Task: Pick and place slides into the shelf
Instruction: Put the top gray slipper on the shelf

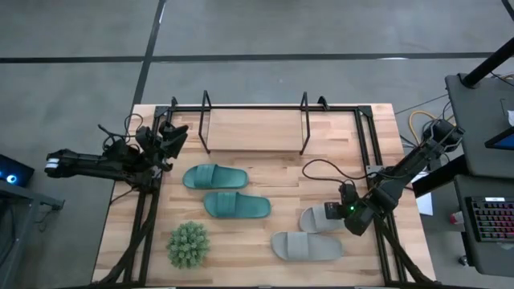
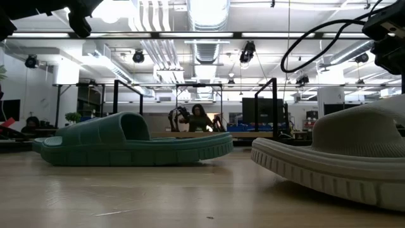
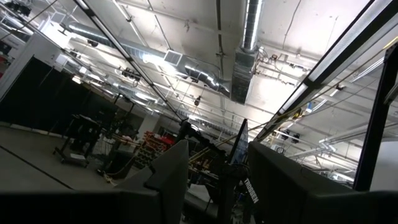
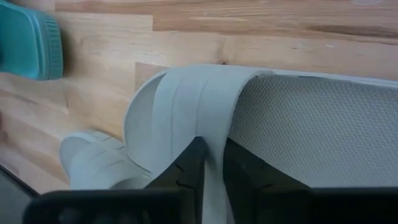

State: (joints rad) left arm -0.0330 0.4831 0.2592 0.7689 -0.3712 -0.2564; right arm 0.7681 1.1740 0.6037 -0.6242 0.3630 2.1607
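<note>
The right claw (image 1: 340, 210) is at the right side of the desk (image 1: 265, 172), positioned over the strap end of the nearer-to-shelf grey slide (image 1: 321, 218). In the right wrist view, the two dark fingers (image 4: 186, 171) are pinched on the ribbed strap (image 4: 180, 99) of this grey slide, one finger on each side of the strap edge, so the right claw is closed on the slide; the slide's textured footbed (image 4: 311, 130) lies flat on the desk. The second grey slide (image 1: 307, 246) lies just beside the first, toward the front edge of the desk, and is not touched by either claw. The two teal slides (image 1: 227, 193) lie side by side near the desk centre, between the shelf and the small spiky green plant (image 1: 188, 244); the heel of one teal slide (image 4: 31, 40) shows in a corner of the right wrist view. The shelf (image 1: 254, 128) stands at the back of the desk, with its black upright loops at both ends of a light wood board; no slide is on it. The left claw (image 1: 170, 138) waits at the left rear corner of the desk, raised and apart from all slides; in the left wrist view its fingers (image 3: 168, 180) stand apart with nothing between them, pointing toward the room ceiling.
</note>
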